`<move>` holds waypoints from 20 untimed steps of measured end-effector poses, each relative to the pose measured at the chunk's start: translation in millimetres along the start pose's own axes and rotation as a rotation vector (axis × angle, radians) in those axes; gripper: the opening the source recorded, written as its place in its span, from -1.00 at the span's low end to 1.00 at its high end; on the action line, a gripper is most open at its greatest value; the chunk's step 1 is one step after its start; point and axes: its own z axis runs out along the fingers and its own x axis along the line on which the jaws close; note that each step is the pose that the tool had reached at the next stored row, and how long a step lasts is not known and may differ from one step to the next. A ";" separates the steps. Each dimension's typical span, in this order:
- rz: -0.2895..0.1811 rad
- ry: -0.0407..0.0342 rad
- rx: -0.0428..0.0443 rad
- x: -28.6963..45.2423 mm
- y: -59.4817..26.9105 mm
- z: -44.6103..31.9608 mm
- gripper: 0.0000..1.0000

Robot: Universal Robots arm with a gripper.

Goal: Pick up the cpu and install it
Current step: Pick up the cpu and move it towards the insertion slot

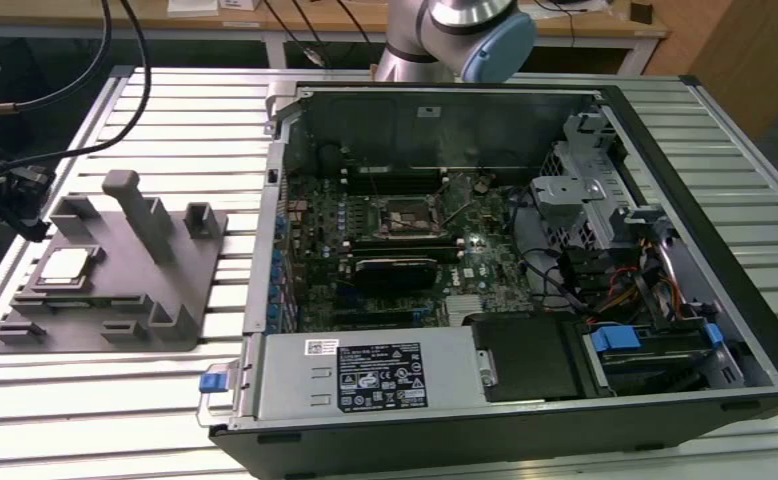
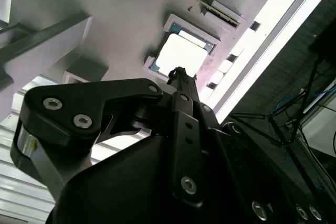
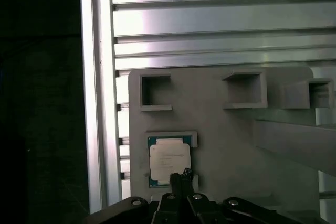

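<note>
Looking through the first wrist view, we find the fingers, apparently together, above the cpu in its grey fixture.

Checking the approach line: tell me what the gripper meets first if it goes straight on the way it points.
Most likely the chip, lying in its pocket on the grey fixture block. In both wrist views the gripper points at its edge; the gap between them is unclear.
</note>
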 end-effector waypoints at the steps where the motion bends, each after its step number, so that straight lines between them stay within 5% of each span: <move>1: 0.000 -0.0001 -0.0001 0.2 -0.3 1.8 -0.79; 20: -0.038 0.0016 -0.0010 1.3 -2.8 33.8 -0.79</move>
